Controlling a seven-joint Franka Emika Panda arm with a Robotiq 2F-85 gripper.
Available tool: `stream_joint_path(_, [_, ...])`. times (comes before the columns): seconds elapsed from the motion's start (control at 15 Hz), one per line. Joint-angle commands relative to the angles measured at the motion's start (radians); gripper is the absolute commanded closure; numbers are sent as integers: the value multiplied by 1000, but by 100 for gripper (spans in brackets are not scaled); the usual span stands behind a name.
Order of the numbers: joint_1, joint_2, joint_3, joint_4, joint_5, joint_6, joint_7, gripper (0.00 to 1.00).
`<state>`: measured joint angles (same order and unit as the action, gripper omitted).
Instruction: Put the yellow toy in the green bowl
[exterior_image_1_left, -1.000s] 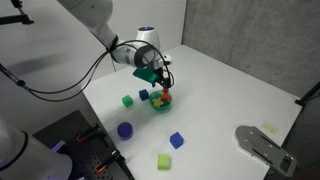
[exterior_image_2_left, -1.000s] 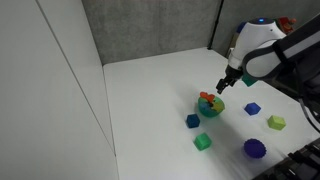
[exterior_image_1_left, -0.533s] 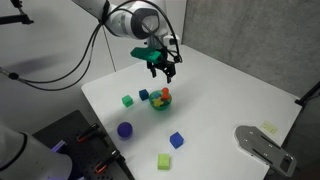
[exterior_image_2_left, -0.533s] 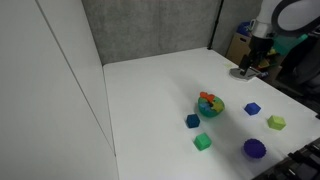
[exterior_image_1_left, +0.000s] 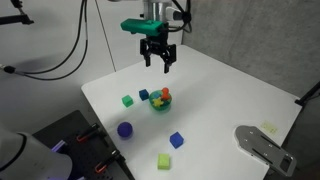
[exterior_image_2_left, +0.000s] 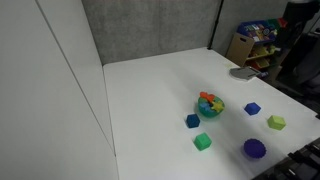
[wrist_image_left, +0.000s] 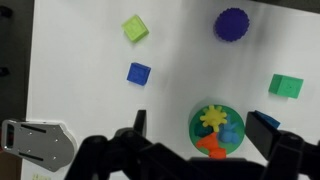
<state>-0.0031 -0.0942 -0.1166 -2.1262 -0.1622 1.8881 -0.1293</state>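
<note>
The green bowl (wrist_image_left: 196, 132) stands on the white table, seen in both exterior views (exterior_image_1_left: 160, 106) (exterior_image_2_left: 210, 111). The yellow toy (wrist_image_left: 211, 117), a small toothed piece, lies inside it next to a blue toy (wrist_image_left: 230, 130) and an orange toy (wrist_image_left: 208, 147). My gripper (exterior_image_1_left: 157, 58) hangs high above the table, roughly over the bowl, open and empty. In the wrist view its fingers (wrist_image_left: 201, 123) frame the bowl from far above.
Loose on the table: a green cube (exterior_image_1_left: 128, 100), a blue cube (exterior_image_1_left: 144, 95) by the bowl, a purple round piece (exterior_image_1_left: 125, 130), another blue cube (exterior_image_1_left: 176, 140), a lime cube (exterior_image_1_left: 164, 161). A grey flat object (exterior_image_1_left: 262, 145) lies near a corner.
The gripper has risen from just over the bowl to high above the table, open and empty. The toys in the bowl have stayed put.
</note>
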Motion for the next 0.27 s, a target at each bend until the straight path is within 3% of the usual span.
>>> stream_joint_path(0.0, [-25, -11, 15, 34, 18, -68, -27, 0])
stream_joint_path(0.2, [-25, -8, 19, 17, 2, -44, -4, 0])
